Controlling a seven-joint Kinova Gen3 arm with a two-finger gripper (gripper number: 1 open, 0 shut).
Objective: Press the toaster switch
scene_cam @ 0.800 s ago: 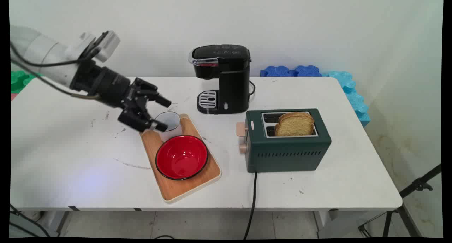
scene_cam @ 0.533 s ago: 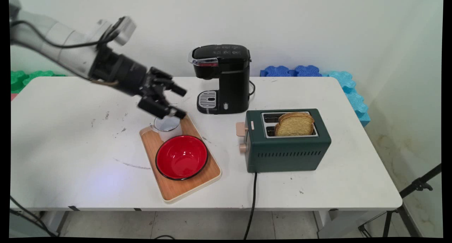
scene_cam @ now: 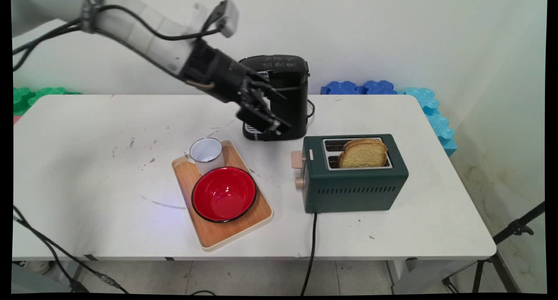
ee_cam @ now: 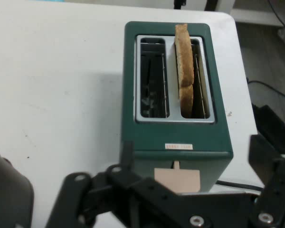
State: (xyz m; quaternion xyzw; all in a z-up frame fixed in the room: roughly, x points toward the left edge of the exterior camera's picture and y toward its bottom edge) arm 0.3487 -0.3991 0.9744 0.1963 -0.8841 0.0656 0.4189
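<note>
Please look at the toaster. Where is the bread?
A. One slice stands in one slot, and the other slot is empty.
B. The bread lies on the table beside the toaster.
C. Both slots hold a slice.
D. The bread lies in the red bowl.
A: in the hand view the bread stands in one slot of the toaster, and the slot beside it shows only its wire cage.
</note>
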